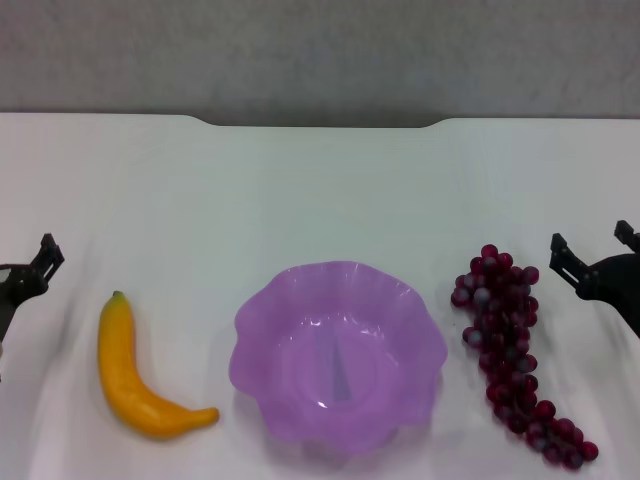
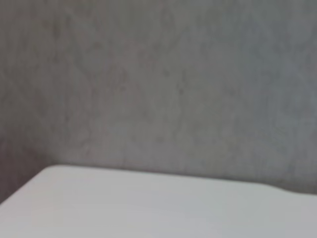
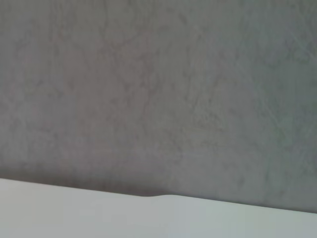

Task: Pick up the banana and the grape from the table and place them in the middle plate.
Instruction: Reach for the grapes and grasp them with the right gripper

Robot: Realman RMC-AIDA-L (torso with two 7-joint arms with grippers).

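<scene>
Head view, lower half of frame: three items sit in a row on the white table (image 1: 320, 190).

1. Banana (image 1: 135, 375), lower left. Lies flat, curved; dark green tip points toward the upper part of the frame, other end points right, toward the plate. Near the plate but apart from it.
2. Middle plate (image 1: 262, 330), bottom centre. Translucent purple, scalloped rim, upright. Nothing inside.
3. Grape (image 1: 510, 350), lower right. Long bunch running from mid-right down to the bottom-right corner. Close beside the plate rim, not touching it.

Grippers:
- Left gripper (image 1: 30, 275): at far left edge, mid-height, w/ only part of it in frame. Sits left of the banana, apart from it. Holds nothing. Finger spacing: wide open.
- Right gripper (image 1: 595, 250): at far right edge, mid-height, just right of the upper end of the grape bunch, not touching it. Two dark finger tips (image 1: 560, 248) stand clearly spread w/ a gap between them; nothing between them.

Wrist views: both show only a grey wall (image 2: 158, 79) above a strip of the table edge. Neither fruit, plate nor fingers appear there. The notched far edge of the table shows in the right wrist view and at the top centre of the head view.
</scene>
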